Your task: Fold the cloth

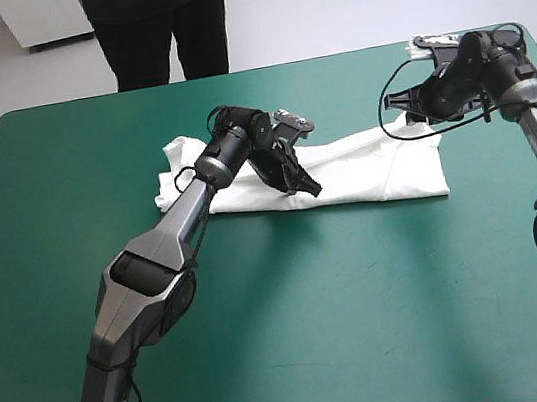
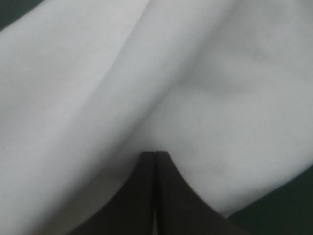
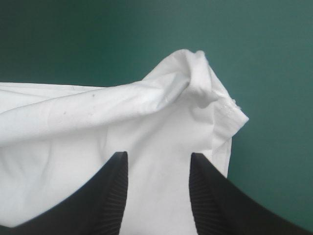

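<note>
Teal-green table (image 1: 319,335) w/ white T-shirt (image 1: 375,170) lying lengthwise, rumpled, twd far side.

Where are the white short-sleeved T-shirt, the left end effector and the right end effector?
white short-sleeved T-shirt (image 1: 375,170), high view, middle of its flat body.
left end effector (image 2: 155,152), left wrist view, tip where its black fingers meet.
right end effector (image 3: 157,155), right wrist view, gap midway between its spread fingertips.

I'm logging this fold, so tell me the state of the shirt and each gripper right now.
T-shirt: lying on the table as a long, partly folded band.
Left gripper: shut, apparently pinching the T-shirt's near edge.
Right gripper: open, a bunched T-shirt corner between its fingers.
</note>
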